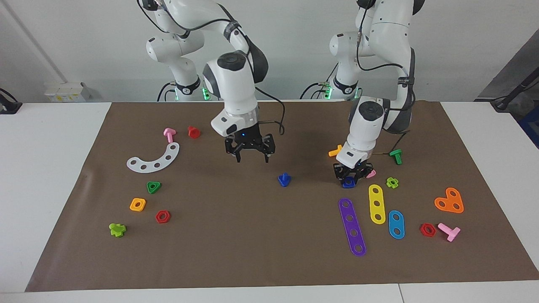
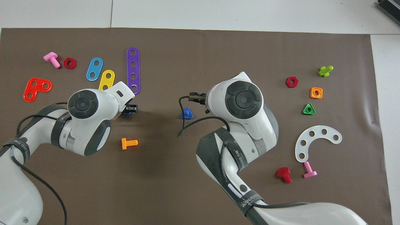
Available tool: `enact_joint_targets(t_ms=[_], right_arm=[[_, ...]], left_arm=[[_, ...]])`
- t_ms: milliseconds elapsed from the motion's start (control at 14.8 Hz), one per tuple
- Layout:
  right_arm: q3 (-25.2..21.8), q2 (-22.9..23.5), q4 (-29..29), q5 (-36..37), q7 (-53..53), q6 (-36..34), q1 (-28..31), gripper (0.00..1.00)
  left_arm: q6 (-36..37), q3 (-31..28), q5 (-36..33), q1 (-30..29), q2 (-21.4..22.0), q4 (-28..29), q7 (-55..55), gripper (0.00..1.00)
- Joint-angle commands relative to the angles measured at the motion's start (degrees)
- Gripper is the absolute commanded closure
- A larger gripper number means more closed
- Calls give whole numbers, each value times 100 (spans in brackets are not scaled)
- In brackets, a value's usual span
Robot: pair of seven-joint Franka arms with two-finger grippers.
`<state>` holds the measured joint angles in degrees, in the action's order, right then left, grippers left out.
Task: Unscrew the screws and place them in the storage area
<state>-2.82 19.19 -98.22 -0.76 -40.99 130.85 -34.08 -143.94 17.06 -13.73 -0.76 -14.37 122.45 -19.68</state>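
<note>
The dark-blue bolt point(image 1: 284, 179) with a triangular head lies alone on the brown mat point(image 1: 236, 252) near its middle; it also shows in the overhead view point(image 2: 186, 113). My right gripper point(image 1: 251, 159) hangs open and empty above the mat, beside the bolt and a little toward the right arm's end. My left gripper point(image 1: 349, 180) is down at the mat, opening around the dark-blue square nut point(image 1: 348, 183), close to the purple strip point(image 1: 352, 227). In the overhead view only an edge of the nut point(image 2: 127, 112) shows under the left gripper point(image 2: 129, 110).
Around the left gripper lie an orange bolt point(image 1: 335, 151), a green bolt point(image 1: 396, 156), a pink piece point(image 1: 371, 173), a green nut point(image 1: 392, 182) and a yellow strip point(image 1: 377, 203). A white curved strip point(image 1: 154, 158) and a green triangular piece point(image 1: 153, 187) lie toward the right arm's end.
</note>
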Motion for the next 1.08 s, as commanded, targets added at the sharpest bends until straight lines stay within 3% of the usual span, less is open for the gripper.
enact_joint_targets(t_ms=[0,203,271,542,746,881,1017], right_arm=[[-34,339,286,49,-207,19,-273,0],[-34,1172,811,312,-190,81,-660,0],[-34,1262,892,400,-155,299,-661,0],[-34,1439,849,559,161,642,-661,9],[-34,1474,796,691,205,635,-679,23],[-34,1465,752,700,240,591,-670,27],[-34,1465,656,700,258,591,-661,31]], left_arm=[[224,-9,72,-12,451,61,131,0],[944,-27,72,5,750,-221,349,0],[1181,-79,72,14,899,-248,420,0],[1886,-949,202,664,1401,-388,833,0],[2368,-1335,1089,682,1804,-616,1710,0],[3034,-1555,1310,682,1929,-1045,2238,0],[3922,-1697,1372,673,1859,-1843,2660,0]])
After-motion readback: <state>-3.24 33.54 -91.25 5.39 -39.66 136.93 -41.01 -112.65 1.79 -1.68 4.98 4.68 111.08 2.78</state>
